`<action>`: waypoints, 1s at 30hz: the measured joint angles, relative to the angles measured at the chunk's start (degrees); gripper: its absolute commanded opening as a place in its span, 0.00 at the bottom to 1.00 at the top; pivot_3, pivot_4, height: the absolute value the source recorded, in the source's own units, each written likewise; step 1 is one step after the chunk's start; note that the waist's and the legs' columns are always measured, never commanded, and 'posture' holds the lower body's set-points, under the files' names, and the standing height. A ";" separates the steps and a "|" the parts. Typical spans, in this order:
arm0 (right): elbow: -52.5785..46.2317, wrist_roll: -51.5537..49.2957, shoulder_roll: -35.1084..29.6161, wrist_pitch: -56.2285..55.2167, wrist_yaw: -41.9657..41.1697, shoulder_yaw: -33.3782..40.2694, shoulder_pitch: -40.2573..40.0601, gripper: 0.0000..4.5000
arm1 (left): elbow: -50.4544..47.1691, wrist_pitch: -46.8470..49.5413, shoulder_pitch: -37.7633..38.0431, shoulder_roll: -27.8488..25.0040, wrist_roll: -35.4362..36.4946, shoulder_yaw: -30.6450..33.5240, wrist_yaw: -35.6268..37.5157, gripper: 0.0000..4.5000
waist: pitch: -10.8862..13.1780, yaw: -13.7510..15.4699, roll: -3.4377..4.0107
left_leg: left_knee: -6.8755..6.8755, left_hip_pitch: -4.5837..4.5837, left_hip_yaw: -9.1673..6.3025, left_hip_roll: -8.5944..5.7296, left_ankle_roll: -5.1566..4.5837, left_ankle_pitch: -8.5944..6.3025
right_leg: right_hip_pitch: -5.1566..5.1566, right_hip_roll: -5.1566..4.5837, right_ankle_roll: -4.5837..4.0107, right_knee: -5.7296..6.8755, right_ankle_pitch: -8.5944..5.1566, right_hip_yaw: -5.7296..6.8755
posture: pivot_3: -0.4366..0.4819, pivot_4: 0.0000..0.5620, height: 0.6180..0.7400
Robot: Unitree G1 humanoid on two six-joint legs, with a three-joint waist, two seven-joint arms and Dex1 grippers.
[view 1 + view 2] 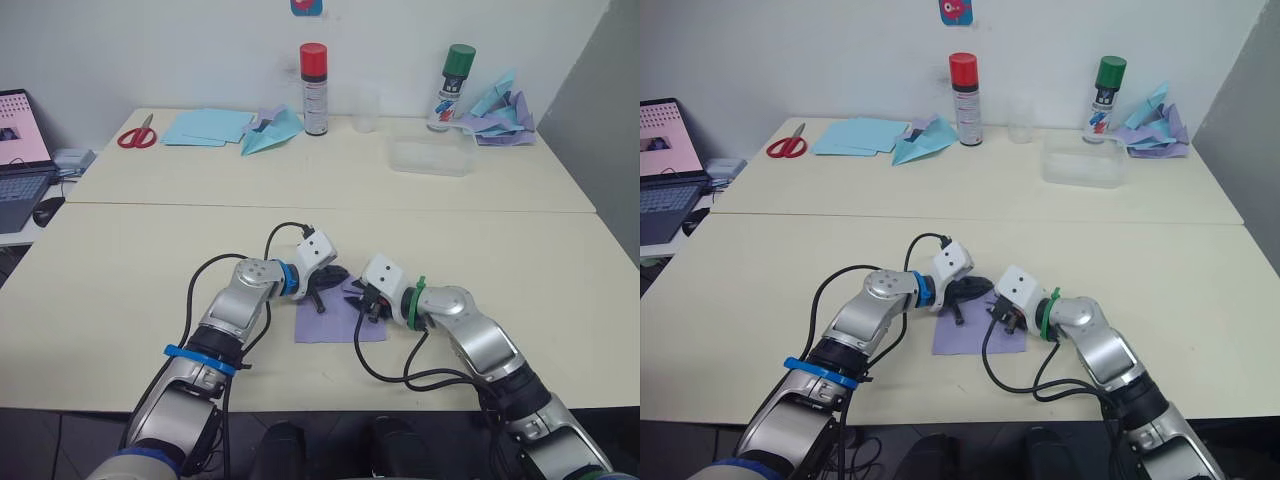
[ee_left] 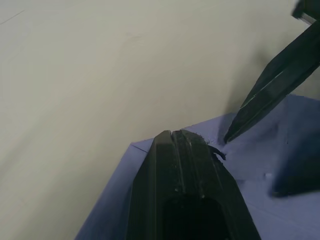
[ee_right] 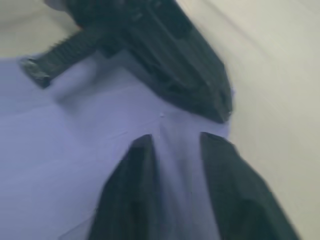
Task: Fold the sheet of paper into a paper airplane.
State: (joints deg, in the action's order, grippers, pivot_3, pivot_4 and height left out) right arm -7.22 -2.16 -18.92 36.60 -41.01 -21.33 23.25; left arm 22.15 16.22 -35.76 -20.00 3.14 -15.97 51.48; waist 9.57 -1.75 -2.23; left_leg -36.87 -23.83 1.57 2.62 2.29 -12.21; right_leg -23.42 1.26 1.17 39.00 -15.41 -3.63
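Grippers [image 1: 338,283] on lavender sheet [image 1: 335,322], box [image 1: 430,157] beyond

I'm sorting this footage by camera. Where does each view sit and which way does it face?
Left eye: on the head, looking forward and down at the table; both arms, paper.
Right eye: the same scene, slightly shifted.
Left wrist: along the left gripper, fingers shut, over the paper's edge.
Right wrist: along the right gripper, fingers apart, paper between.
Shared: each wrist view also catches the other gripper.
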 measured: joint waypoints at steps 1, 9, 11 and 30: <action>-1.12 -1.69 0.29 3.03 -0.50 0.36 -0.18 0.68 | 0.48 -0.72 -0.09 0.01 -0.27 -0.10 0.34 0.00 | 0.00 -0.01 0.00 | 0.00 0.01 -0.01 0.01 0.00 0.00 | 0.01 0.00 0.00 0.01 0.00 -0.01 | 0.48 0.27 1.00; -6.14 -10.96 -1.78 15.08 -4.42 2.57 -0.38 0.75 | 4.81 -5.88 -1.98 -0.05 -1.73 -1.25 1.82 0.00 | -0.05 0.04 -0.01 | -0.04 0.05 -0.05 0.00 0.00 0.00 | 0.11 -0.06 -0.01 -0.01 0.00 0.05 | 0.48 0.27 1.00; -6.01 -12.22 -2.84 14.64 -5.13 3.66 -0.56 0.71 | 5.51 -6.87 -2.20 -0.08 -1.83 -1.27 2.03 0.00 | -0.05 0.04 -0.01 | -0.04 0.05 -0.03 -0.02 0.00 0.00 | 0.11 -0.06 0.00 -0.02 0.00 0.05 | 0.48 0.27 1.00; 7.83 -3.92 3.75 -2.74 9.35 7.27 0.57 0.01 | 7.17 -9.20 -2.72 -0.37 -2.25 -1.43 3.16 0.00 | -0.06 -0.03 0.00 | -0.03 0.06 -0.02 -0.01 0.00 0.00 | 0.10 0.00 0.00 0.00 0.01 0.01 | 0.48 0.27 1.00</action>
State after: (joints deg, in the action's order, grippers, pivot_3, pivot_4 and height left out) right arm 0.61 -6.07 -15.17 33.86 -31.67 -14.06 23.82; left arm 29.32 7.02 -38.48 -20.38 0.90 -17.40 54.64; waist 9.51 -1.78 -2.23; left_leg -36.90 -23.77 1.55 2.61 2.28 -12.21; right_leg -23.32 1.27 1.17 38.99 -15.40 -3.62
